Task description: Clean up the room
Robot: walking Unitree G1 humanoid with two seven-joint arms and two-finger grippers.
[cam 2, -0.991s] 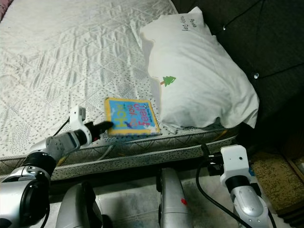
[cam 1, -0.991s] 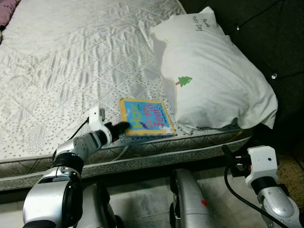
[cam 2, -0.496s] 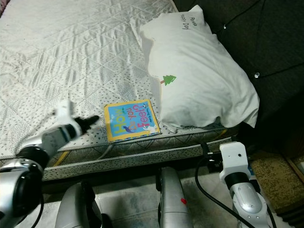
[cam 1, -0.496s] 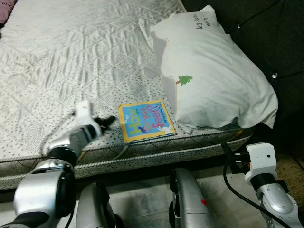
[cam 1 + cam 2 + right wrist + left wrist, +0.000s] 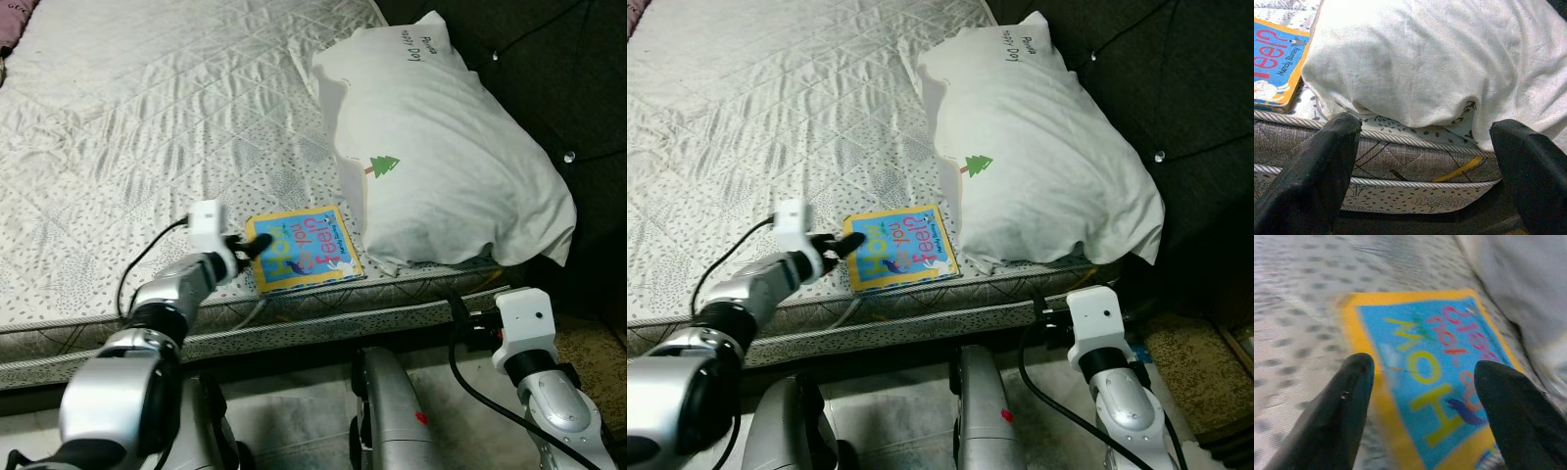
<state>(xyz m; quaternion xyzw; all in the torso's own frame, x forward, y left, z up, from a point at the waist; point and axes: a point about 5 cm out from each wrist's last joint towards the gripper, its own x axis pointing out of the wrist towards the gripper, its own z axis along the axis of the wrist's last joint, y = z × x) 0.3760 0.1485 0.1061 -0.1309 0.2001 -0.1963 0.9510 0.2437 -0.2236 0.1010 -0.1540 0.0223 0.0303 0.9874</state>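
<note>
From the left eye, one yellow-bordered blue picture book (image 5: 302, 249) lies flat at the bed's (image 5: 147, 127) near edge, beside one white pillow (image 5: 441, 157) printed with a small green tree. The left gripper (image 5: 257, 246) reaches its corner.

Left wrist: fingers (image 5: 1337, 411) spread open over the cover; "How" is readable.

Right wrist: the right gripper (image 5: 1425, 181) gapes open below the mattress edge.
</note>
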